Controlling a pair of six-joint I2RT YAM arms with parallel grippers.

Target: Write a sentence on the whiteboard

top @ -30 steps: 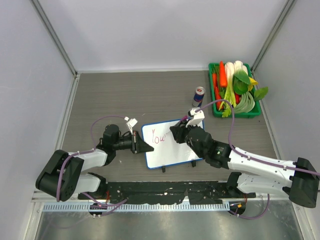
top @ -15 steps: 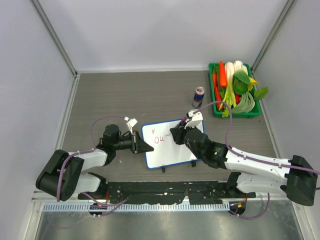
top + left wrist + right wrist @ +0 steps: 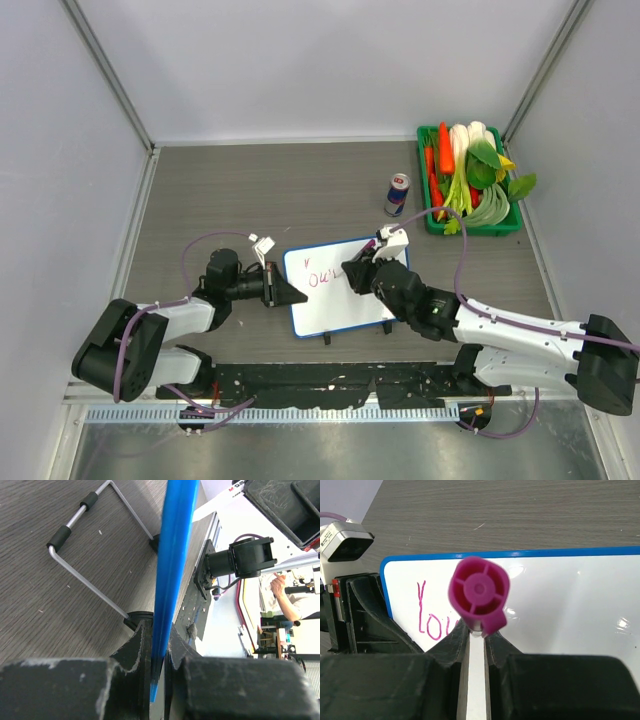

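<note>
3 pale walls (image 3: 330, 60) — grey wood-grain table (image 3: 250, 190) bearing the whiteboard (image 3: 340, 305).

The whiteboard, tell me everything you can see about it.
The whiteboard is small, rectangular and white with a thin blue rim and rounded corners. It rests slightly askew on the grey wood-grain table, two black clips on its near edge. The left gripper clamps its left rim; the right gripper holds a pink marker over it. Pink letters reading "You" sit near its left end.
</note>
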